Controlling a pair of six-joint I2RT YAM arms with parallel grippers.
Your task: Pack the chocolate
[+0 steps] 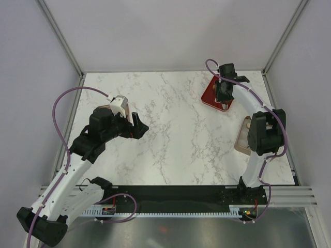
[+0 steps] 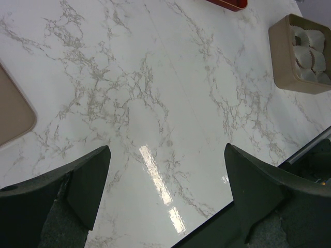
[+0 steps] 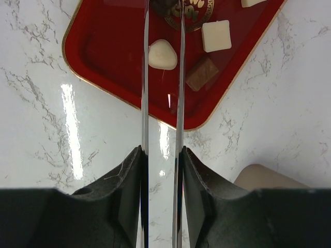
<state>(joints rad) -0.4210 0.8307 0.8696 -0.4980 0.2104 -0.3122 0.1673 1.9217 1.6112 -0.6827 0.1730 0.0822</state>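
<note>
Reaching out over the tray, the right gripper points two long thin blades down at its red floor. The blades run parallel with a narrow gap. Their tips leave the wrist view at the emblem, and something dark shows between them there (emblem print or a brown piece, cannot tell). So I cannot tell whether they are clamped on anything or merely close together.

Chocolate: one rounded white lump shows through the gap, short of the tips. A white square and a brown piece lie just right of the right blade. Another white one is cut off further right. All of these are loose on the tray.

Thin blades look chosen for pieces this small; ordinary fingers would crowd the neighbours.

The box, with paper cups inside, sits behind the right gripper, toward its arm's base. Probably it is placed there for a short carry.

The left gripper hangs over bare table, fingers wide apart with nothing between them, well away from the tray. The lid lies to its left. My judgement is that it is idle, out of the right arm's way.
</note>
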